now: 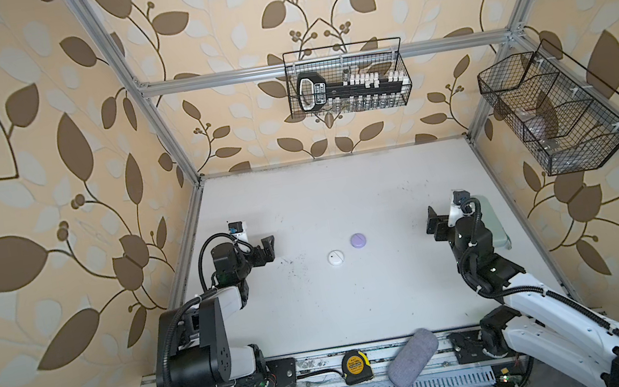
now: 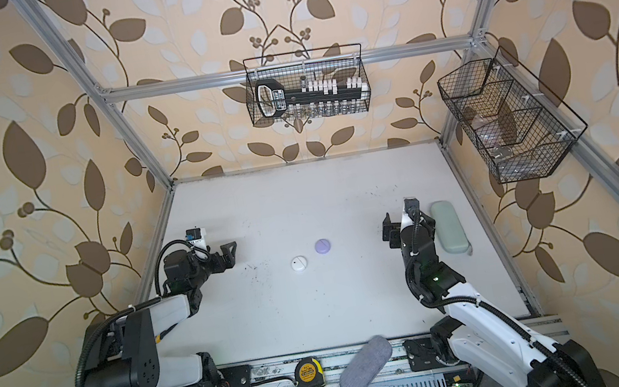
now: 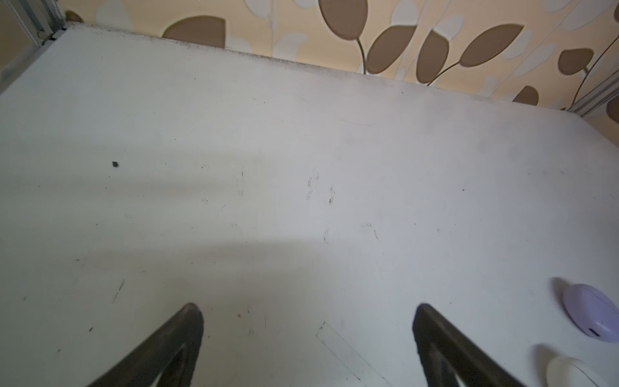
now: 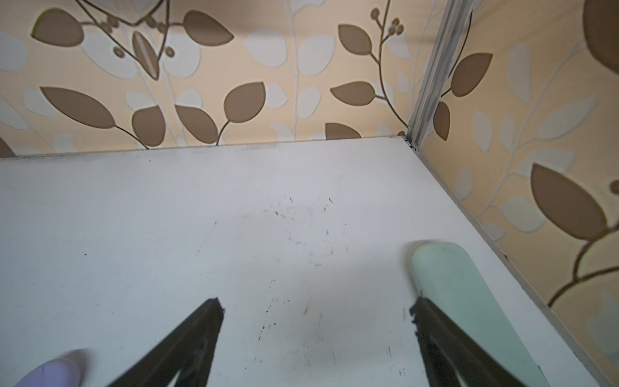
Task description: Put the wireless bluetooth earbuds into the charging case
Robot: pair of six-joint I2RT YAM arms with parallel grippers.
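White case [image 3: 572,373] shows from left wrist, not right

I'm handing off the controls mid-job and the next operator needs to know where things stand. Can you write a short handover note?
Left gripper: open, empty, above bare table, left of the cases.
Right gripper: open, empty, next to the pale green oblong case.
White round charging case and lavender round charging case: close together mid-table between the arms, both apparently shut.
Earbuds: none visible loose in any view; whether any sit inside the cases cannot be told.
Done: nothing that can be confirmed.
Left: find the earbuds, open a case, seat them.
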